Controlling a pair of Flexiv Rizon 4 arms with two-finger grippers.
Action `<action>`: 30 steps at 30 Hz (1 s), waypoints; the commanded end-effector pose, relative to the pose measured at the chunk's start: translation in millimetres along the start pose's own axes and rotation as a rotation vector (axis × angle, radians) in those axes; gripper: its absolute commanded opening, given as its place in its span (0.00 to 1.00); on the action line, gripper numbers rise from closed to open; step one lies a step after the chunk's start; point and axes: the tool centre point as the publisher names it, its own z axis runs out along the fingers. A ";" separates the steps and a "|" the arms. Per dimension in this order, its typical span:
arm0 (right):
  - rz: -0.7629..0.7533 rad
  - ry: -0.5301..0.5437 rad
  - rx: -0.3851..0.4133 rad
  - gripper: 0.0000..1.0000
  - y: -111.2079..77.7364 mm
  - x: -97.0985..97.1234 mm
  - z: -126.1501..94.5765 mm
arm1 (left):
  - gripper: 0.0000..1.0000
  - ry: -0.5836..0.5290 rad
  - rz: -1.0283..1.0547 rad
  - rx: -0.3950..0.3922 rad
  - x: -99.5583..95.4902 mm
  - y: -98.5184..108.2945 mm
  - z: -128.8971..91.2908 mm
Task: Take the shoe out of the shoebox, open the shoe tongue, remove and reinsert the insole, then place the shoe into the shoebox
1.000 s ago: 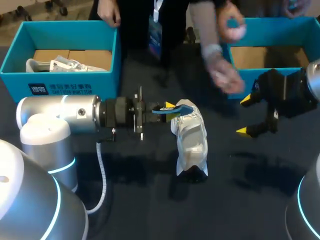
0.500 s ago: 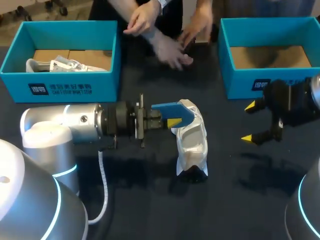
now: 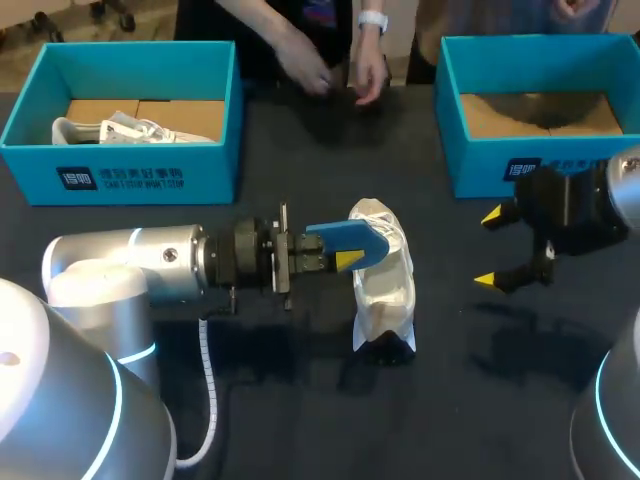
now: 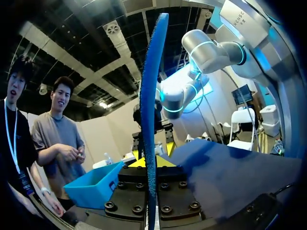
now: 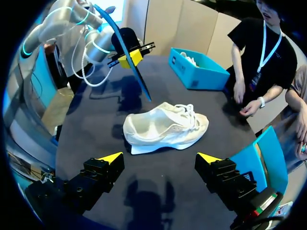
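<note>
White shoe (image 3: 385, 290) on table (image 3: 300, 400), insole (image 3: 345, 237) out.
Shoe lies at frame centre; the blue insole is clamped in the left gripper (image 3: 347, 258), just left of it; the right gripper (image 3: 488, 249) gapes wide at centre right.

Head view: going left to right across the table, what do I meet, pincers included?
In order: left shoebox → left pincer, shut on the blue insole → white shoe on the table → right pincer, open. The right shoebox spans the same stretch as the right pincer, so I leave it unplaced.
</note>
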 end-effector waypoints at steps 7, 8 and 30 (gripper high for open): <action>0.001 0.000 0.004 1.00 1.1 -1.1 2.4 | 0.00 -0.005 0.000 -0.002 1.5 -0.3 0.8; 0.001 0.000 0.004 1.00 1.1 -1.1 2.4 | 0.00 -0.005 0.000 -0.002 1.5 -0.3 0.8; -0.080 0.038 0.022 1.00 -3.1 -12.6 24.7 | 0.00 0.009 -0.060 0.055 20.3 43.2 24.5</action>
